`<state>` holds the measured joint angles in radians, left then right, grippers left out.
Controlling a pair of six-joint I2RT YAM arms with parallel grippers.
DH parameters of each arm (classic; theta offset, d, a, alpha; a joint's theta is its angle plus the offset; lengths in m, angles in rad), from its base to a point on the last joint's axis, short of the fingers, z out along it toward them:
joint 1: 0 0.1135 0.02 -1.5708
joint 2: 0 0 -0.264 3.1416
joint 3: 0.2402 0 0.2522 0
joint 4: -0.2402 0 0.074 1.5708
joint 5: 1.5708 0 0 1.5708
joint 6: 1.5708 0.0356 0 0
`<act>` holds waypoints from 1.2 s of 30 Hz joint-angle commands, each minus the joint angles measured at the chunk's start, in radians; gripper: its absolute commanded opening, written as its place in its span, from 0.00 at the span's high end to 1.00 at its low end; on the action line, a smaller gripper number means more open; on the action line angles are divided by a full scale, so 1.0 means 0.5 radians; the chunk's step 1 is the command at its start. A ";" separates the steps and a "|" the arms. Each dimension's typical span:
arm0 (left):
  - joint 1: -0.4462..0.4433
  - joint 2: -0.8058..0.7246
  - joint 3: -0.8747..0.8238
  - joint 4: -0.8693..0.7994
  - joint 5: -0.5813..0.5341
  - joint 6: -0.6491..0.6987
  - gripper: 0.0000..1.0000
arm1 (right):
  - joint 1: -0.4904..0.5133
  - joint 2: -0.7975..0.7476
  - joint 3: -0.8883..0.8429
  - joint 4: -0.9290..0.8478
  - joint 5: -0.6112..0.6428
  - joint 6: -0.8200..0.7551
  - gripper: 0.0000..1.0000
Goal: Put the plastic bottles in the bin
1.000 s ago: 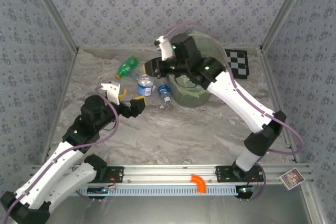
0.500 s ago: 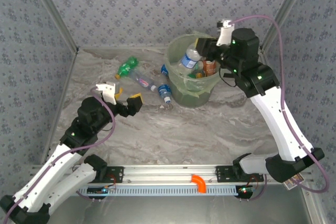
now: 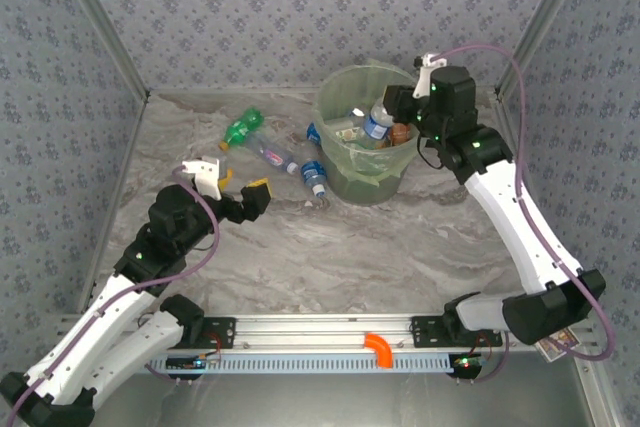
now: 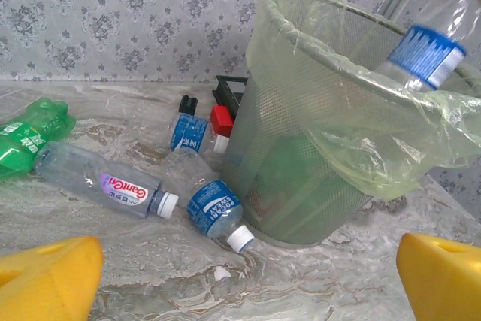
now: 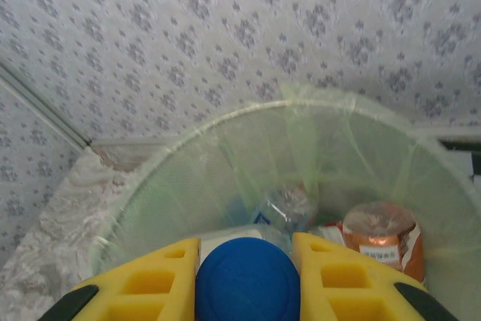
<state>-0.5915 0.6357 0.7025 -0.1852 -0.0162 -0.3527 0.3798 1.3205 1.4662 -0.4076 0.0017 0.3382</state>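
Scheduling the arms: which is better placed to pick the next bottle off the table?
Left. The left gripper, open, faces the clear blue-labelled plastic bottle lying beside the green-lined round mesh bin; the right gripper is shut on a blue-capped clear bottle above it.

Marbled table (image 3: 350,247), bin (image 3: 365,185) standing, green bottle (image 3: 241,130), clear bottles (image 3: 272,156) lying

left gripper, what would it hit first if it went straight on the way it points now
Most likely the bin, though depth is hard to judge.
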 commanded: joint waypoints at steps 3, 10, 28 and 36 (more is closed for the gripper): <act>-0.010 -0.015 0.044 -0.024 -0.040 -0.018 0.00 | 0.010 0.060 -0.170 0.162 -0.155 0.133 0.74; -0.012 0.006 0.002 0.007 -0.173 -0.086 0.00 | 0.016 0.122 -0.255 0.172 -0.346 0.203 0.69; -0.002 0.198 0.097 -0.212 -0.425 -0.158 0.00 | -0.049 -0.105 -0.006 -0.180 -0.218 0.064 0.00; 0.071 0.449 0.117 -0.218 -0.492 -0.371 0.00 | -0.002 -0.349 -0.099 -0.172 -0.220 0.054 0.00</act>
<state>-0.5793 0.8291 0.7258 -0.2893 -0.2287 -0.4755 0.3672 1.1885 1.4261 -0.4770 -0.1158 0.3809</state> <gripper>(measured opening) 0.997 0.995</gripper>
